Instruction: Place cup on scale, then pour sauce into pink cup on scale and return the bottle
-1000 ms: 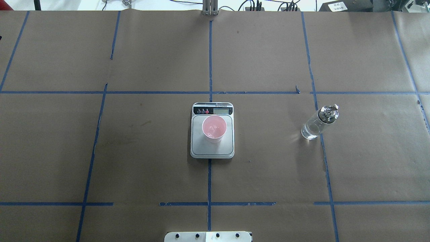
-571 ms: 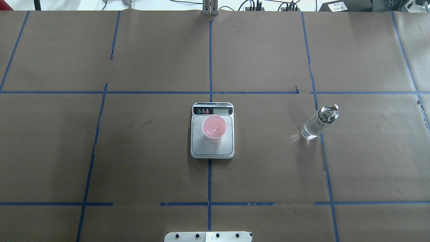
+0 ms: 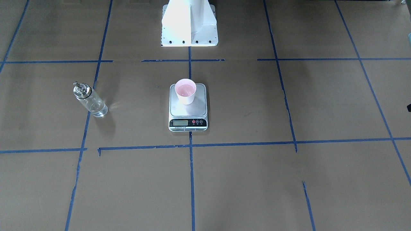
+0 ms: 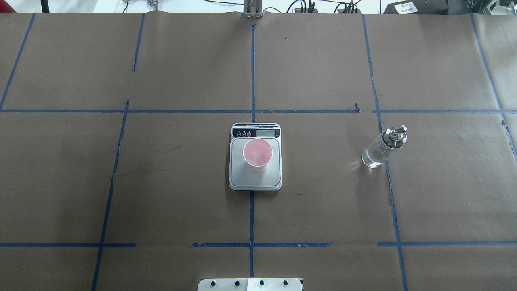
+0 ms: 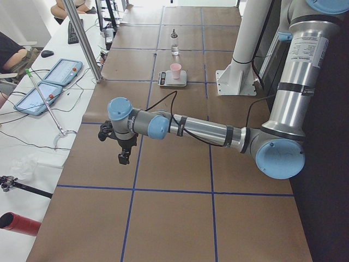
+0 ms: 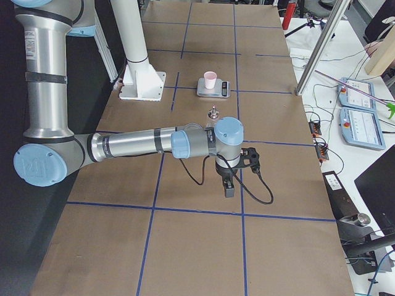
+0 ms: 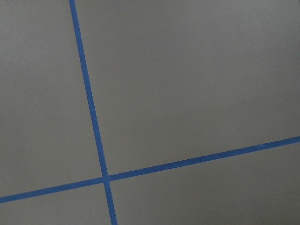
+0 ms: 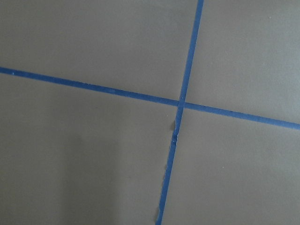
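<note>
Plainly, the pink cup [image 4: 257, 154] sits upright on the kitchen scale [image 4: 255, 180] for weighing; the glass bottle [image 4: 381, 147] stands well apart on the bench [image 4: 161, 182], my right side. Whether my jaws are open or closed, I cannot tell.

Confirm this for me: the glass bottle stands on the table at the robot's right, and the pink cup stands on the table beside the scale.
Not right. The pink cup stands on the plate of the scale, not on the table beside it; the overhead exterior view shows this. The glass bottle does stand on the table at the robot's right.
</note>
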You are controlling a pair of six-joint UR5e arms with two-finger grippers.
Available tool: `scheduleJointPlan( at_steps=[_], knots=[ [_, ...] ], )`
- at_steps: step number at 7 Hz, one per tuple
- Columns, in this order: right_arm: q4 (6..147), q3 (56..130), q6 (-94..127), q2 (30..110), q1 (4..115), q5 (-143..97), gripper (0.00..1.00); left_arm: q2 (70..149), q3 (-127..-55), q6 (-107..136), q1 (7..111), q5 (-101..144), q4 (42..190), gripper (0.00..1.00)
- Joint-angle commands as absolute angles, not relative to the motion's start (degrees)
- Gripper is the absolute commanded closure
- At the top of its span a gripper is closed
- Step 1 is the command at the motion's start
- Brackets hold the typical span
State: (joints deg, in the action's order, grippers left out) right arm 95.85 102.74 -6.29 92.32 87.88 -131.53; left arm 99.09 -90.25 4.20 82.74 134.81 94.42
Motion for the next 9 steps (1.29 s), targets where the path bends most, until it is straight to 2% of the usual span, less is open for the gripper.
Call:
scheduleJointPlan(
  at_steps=[1, 2, 4, 7, 9],
  knots=[
    [103.16, 105.11, -10.81, 92.98, 88.95, -131.84, 0.00, 95.02, -91.31, 3.96, 82.79, 135.27, 94.83, 0.00],
    [102.57, 104.94, -10.81, 92.81, 88.77, -131.75, 0.00, 95.36, -91.06, 4.30, 82.71, 135.00, 94.66, 0.00],
    [102.30, 104.25, -10.20, 93.07, 88.68, -131.23, 0.00, 94.84, -91.41, 4.48, 89.35, 137.89, 93.96, 0.00],
    [101.44, 103.88, -10.46, 94.13, 88.59, -132.45, 0.00, 88.02, -94.11, 4.30, 90.09, 137.73, 94.22, 0.00],
    [99.59, 104.33, -9.93, 94.13, 88.59, -132.28, 0.00, 89.38, -94.21, 4.22, 89.82, 137.37, 94.22, 0.00]
  ],
)
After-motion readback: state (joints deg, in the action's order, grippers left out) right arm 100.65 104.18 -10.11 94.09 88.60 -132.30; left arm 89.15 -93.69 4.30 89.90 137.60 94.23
